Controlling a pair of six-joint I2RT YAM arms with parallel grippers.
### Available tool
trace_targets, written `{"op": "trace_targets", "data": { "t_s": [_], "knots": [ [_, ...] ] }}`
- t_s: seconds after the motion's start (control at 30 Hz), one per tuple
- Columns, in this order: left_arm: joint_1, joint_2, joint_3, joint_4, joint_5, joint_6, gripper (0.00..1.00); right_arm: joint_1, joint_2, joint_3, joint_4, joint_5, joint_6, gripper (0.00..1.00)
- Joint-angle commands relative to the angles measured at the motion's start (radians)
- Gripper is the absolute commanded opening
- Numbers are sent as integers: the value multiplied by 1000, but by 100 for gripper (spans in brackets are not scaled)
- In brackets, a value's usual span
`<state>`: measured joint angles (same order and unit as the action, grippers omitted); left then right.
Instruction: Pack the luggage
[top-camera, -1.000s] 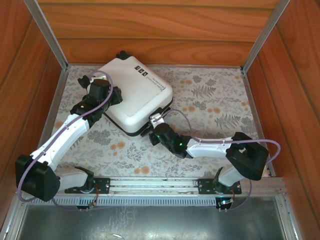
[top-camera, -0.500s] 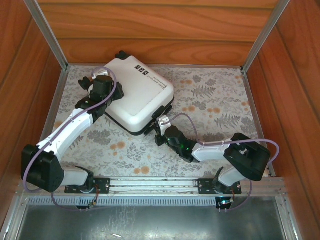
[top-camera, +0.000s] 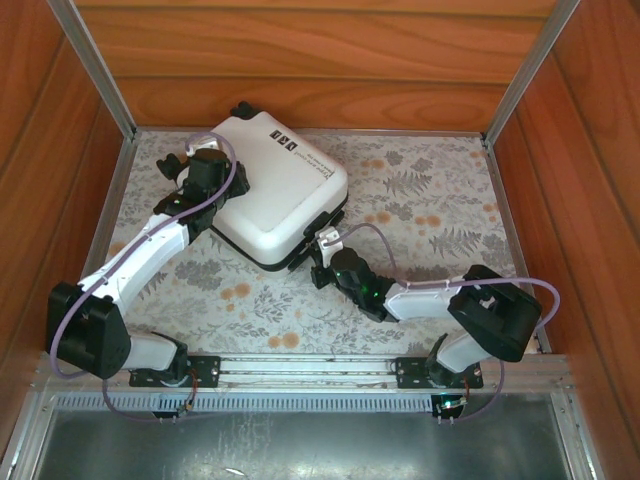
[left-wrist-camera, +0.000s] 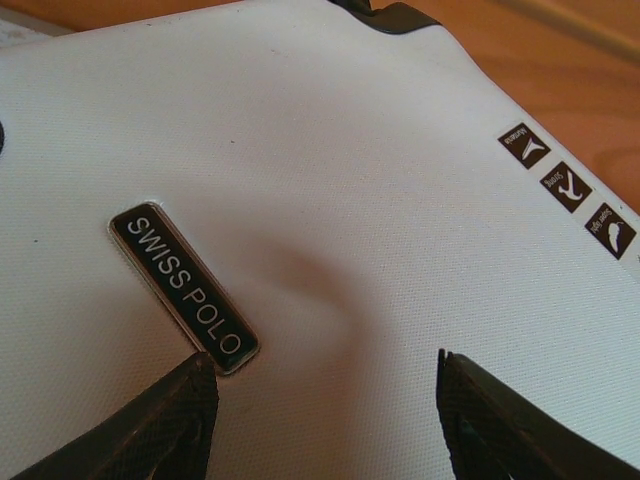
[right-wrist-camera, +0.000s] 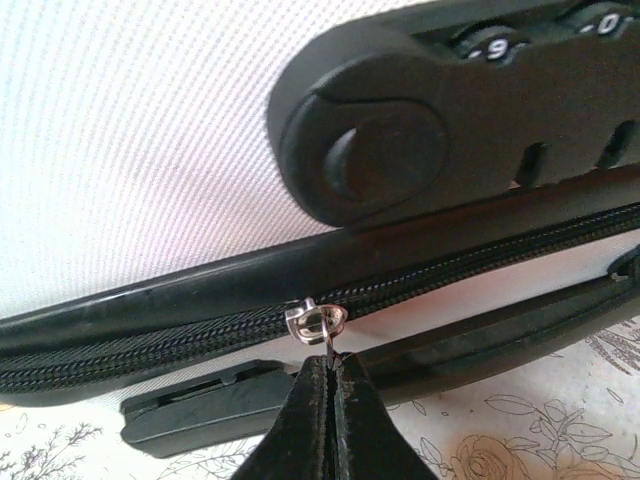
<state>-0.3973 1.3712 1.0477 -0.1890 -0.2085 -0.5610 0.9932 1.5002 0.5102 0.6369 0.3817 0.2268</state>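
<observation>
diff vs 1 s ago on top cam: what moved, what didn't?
The right gripper, now shut on the zipper pull, slid rightward along the near edge of the luggage. The left gripper, open over the shell, moved farther from the bases. The luggage itself barely shifted.

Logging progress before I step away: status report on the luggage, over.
Left gripper open over the luggage shell, near the Swiss Polo badge. Right gripper shut on the zipper pull, below the combination lock. Luggage lid down. Nothing seen blocking.
</observation>
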Motion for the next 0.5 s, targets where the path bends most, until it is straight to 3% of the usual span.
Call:
{"op": "trace_targets", "data": {
  "t_s": [0.0, 0.3, 0.47],
  "knots": [
    [19, 117, -108, -349, 40, -30, 62, -43, -39, 44, -120, 110, 79, 0],
    [21, 130, -112, -349, 36, -22, 62, -98, -46, 68, -178, 125, 144, 0],
    [21, 126, -115, -349, 30, -17, 62, -171, -54, 80, -231, 72, 109, 0]
  ]
}}
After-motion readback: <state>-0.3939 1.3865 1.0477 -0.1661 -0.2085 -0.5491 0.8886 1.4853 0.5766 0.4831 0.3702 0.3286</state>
